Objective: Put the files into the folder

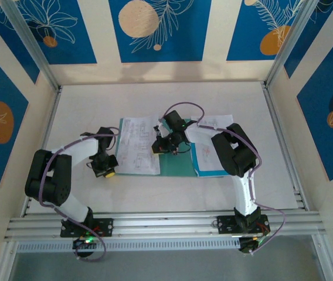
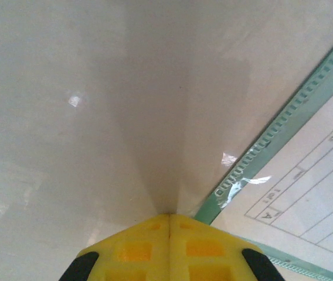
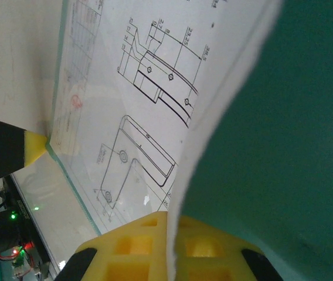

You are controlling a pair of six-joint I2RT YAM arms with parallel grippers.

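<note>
The teal-green folder (image 1: 178,166) lies open mid-table. Its clear flap, edged in green (image 2: 284,117), covers a printed sheet (image 1: 137,146) on the left half. My left gripper (image 1: 109,171) sits at the flap's lower left corner. In the left wrist view that gripper (image 2: 169,218) is shut, with the clear flap's green-edged corner just right of the fingertips. My right gripper (image 1: 162,145) hovers over the folder's middle. In the right wrist view it (image 3: 167,218) is shut on a white sheet's edge (image 3: 225,105), between a drawing page (image 3: 149,88) and the teal cover (image 3: 284,146).
More white sheets (image 1: 214,125) lie at the right under the right arm, partly over a lighter blue-green panel (image 1: 209,166). Aluminium rails (image 1: 166,222) run along the near edge. Patterned walls close in the white table (image 1: 155,99).
</note>
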